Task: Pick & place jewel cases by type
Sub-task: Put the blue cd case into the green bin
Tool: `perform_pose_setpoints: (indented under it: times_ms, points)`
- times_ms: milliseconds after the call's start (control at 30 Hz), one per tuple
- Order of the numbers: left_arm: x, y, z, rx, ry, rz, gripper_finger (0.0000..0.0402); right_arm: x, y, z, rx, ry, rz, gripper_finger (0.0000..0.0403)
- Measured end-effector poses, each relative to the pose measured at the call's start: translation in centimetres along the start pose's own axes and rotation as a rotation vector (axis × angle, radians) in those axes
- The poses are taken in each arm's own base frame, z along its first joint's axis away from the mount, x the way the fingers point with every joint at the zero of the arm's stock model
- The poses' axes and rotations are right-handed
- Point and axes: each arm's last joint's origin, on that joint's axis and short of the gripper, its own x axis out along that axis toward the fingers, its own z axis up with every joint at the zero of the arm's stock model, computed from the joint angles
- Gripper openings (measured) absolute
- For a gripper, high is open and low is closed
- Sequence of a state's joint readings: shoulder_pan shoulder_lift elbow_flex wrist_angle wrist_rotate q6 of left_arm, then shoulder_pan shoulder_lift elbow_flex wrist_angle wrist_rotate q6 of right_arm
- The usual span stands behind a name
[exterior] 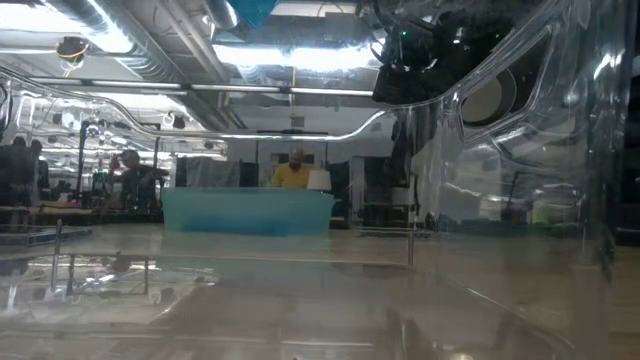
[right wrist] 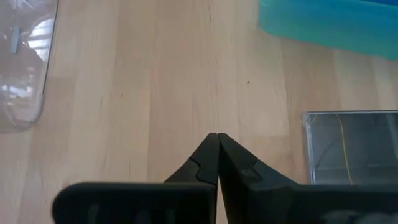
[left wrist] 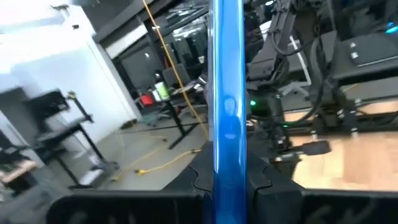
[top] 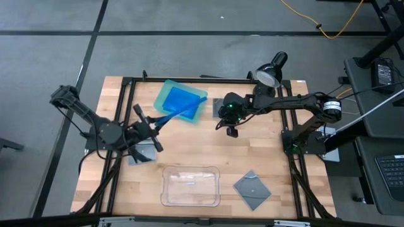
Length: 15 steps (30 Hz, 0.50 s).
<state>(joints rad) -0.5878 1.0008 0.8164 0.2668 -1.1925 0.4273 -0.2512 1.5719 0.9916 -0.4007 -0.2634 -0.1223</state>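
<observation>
Left gripper (top: pixel 153 121): jaws clamp blue jewel case (top: pixel 169 116) edge-on, near teal tray (top: pixel 165 93), presumably for sorting. Right gripper (right wrist: pixel 217 138): jaws closed, empty.

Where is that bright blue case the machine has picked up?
The blue case is pinched edge-on in the left pincer, held above the table's left half, its far end reaching over the right edge of the teal tray.

A: What does the right end effector (right wrist: pixel 217 138) look like?
B: Fingers pressed together, tips over the bare wooden counter (right wrist: pixel 155 81).
A: Around it?
B: A dark jewel case (right wrist: pixel 351 146) nearby, teal tray (right wrist: pixel 329 25) and clear tray (right wrist: pixel 25 68) farther off.
</observation>
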Motion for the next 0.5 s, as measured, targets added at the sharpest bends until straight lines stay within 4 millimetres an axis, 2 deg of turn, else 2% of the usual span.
perform_pose_setpoints:
  times_ms: [133, 267, 500]
  points:
    - [-0.23, -0.08, 0.08, -0.001, 0.004, 0.006, 0.0012, 0.00, 0.00, 0.00, 0.013, 0.000, 0.000, 0.0010]
    - [-0.21, -0.05, 0.06, -0.085, 0.007, 0.015, 0.0012, 0.00, 0.00, 0.00, 0.013, 0.000, 0.000, 0.0010]
    - [-0.09, 0.13, -0.02, -0.427, 0.015, 0.066, 0.0012, 0.00, 0.00, 0.00, 0.007, 0.000, 0.000, 0.0010]
